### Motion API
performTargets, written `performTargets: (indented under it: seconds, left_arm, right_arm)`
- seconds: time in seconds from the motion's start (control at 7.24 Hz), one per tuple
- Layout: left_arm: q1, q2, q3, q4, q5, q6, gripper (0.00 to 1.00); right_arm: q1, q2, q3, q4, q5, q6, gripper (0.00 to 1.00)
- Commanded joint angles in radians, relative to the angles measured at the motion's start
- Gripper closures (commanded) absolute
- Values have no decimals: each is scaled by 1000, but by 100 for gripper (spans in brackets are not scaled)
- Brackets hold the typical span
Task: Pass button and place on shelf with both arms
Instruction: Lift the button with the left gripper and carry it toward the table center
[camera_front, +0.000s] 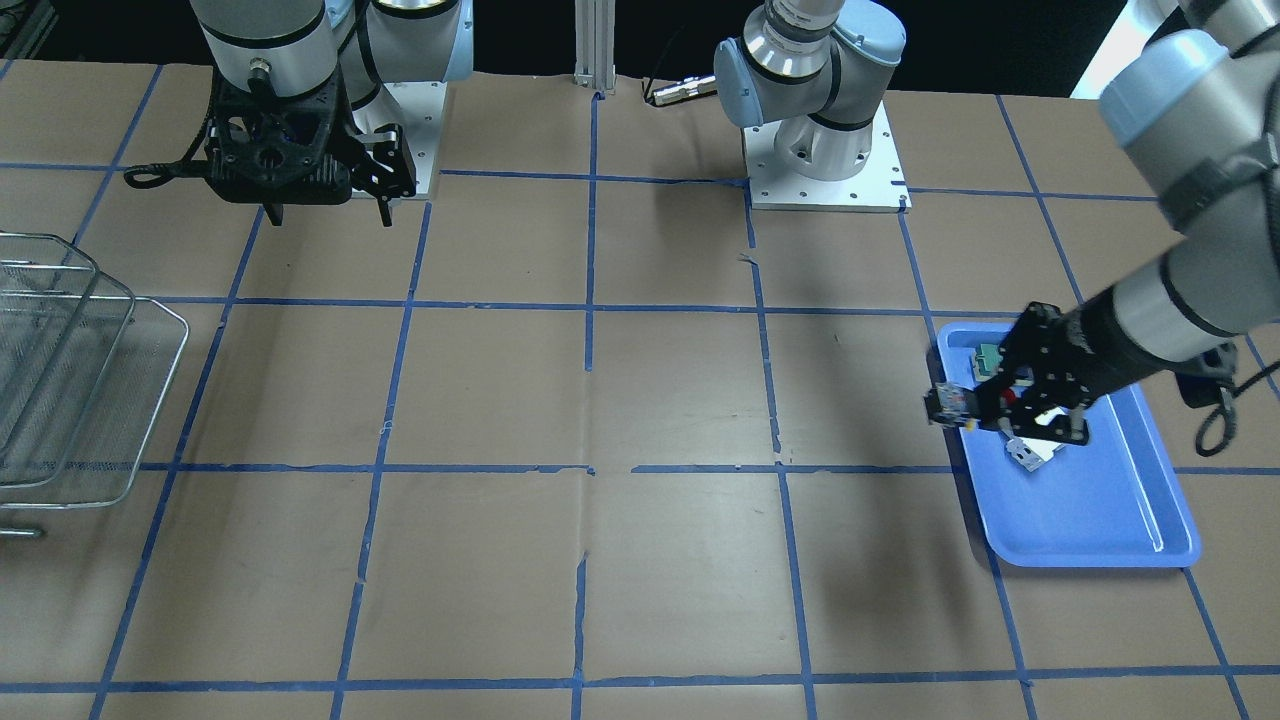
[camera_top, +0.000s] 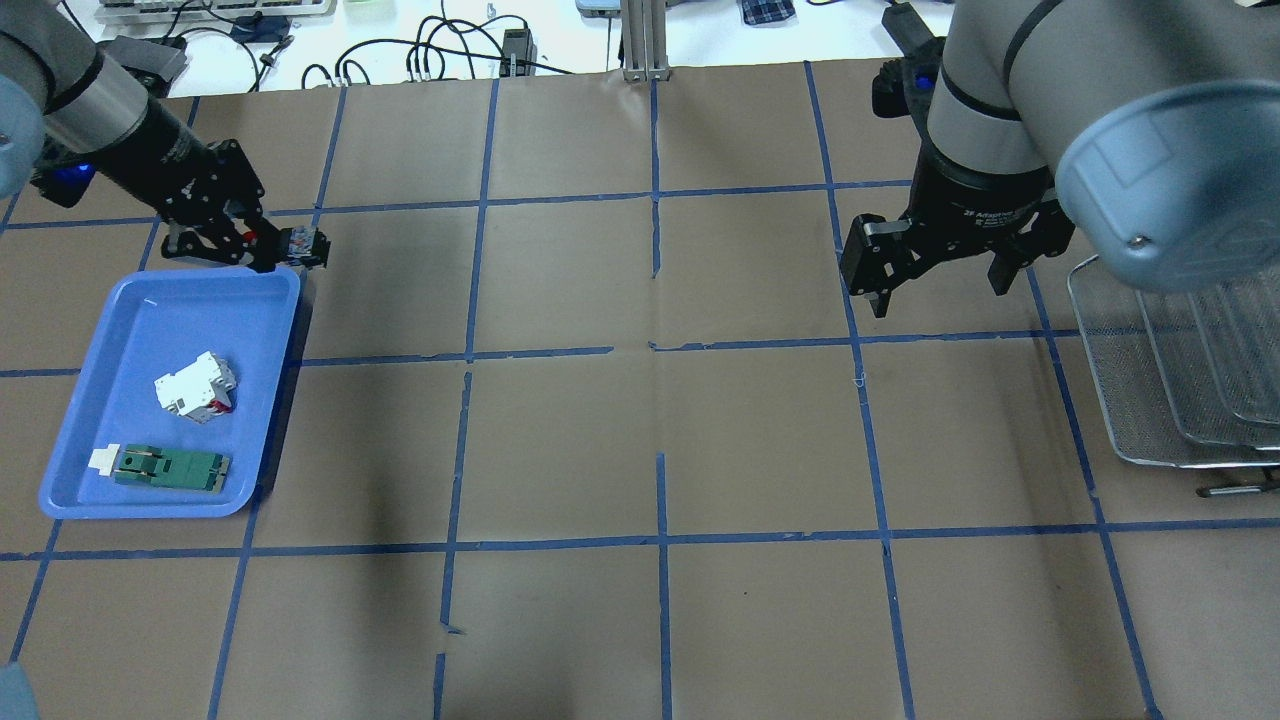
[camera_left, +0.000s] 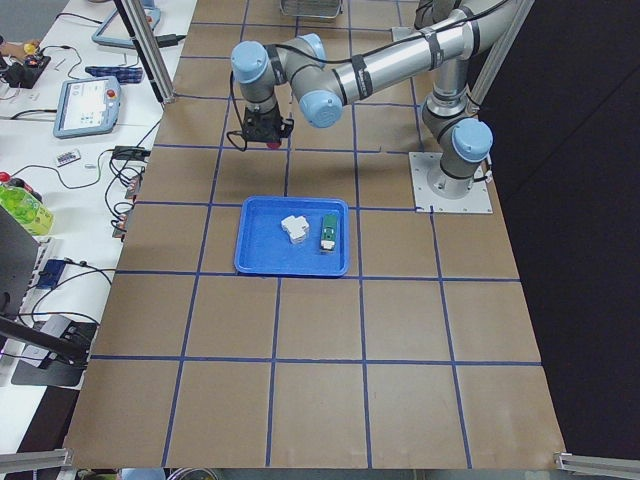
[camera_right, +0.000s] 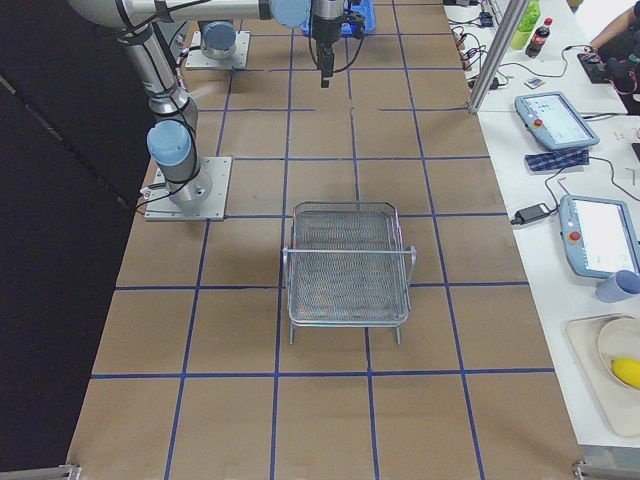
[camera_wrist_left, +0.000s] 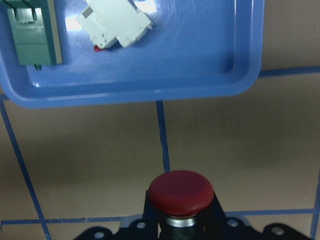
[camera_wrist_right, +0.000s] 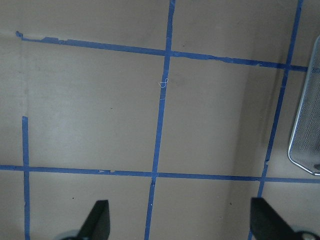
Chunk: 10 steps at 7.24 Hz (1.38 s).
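beside a corner of the blue tray (camera_top: 130, 310), the left pincer (camera_top: 278, 246) pinches the button (camera_wrist_left: 181, 191), its red cap plain only in the wrist view; the right pincer (camera_top: 940, 295) hangs spread.

The left gripper (camera_top: 272, 246) is clamping the button (camera_wrist_left: 181, 192) in the air, just past the far corner of the blue tray (camera_top: 150, 320). The button is lying sideways. Its red mushroom cap is facing back toward the wrist, and its dark body with blue bits is poking out beyond the fingertips. On the robot's right, the right gripper (camera_top: 940, 290) is hovering over the table with fingers spread wide, near the shelf (camera_right: 348, 265). That silver wire-mesh rack is standing upright at the table's end.
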Motion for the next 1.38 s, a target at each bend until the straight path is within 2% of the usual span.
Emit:
performTargets:
  seconds: [0.0,0.28,0.41,0.83,0.97,1.24]
  left_arm:
    - [-206,54,-11,-4,-58,-230,100]
    - [-344,62,-8,-3,-72,-399,100]
    - [-398,68,-7,5,-130,-448,100]
    - [-492,51,-1,19,-158,-551,100]
    - [-503,51,2,41,-178,-589,100]
    - [-515,44,6,43,-209,-594,100]
  right_arm:
    - [-43,-5,-50,43,-10,7,0]
    - [-184,2,-62,44,4,-22,0]
    - [-258,3,-56,42,6,-147,0]
    - [-489,86,-16,57,198,-454,0]
    - [-527,116,-1,109,270,-545,0]
    - [-525,127,11,195,482,-662,0]
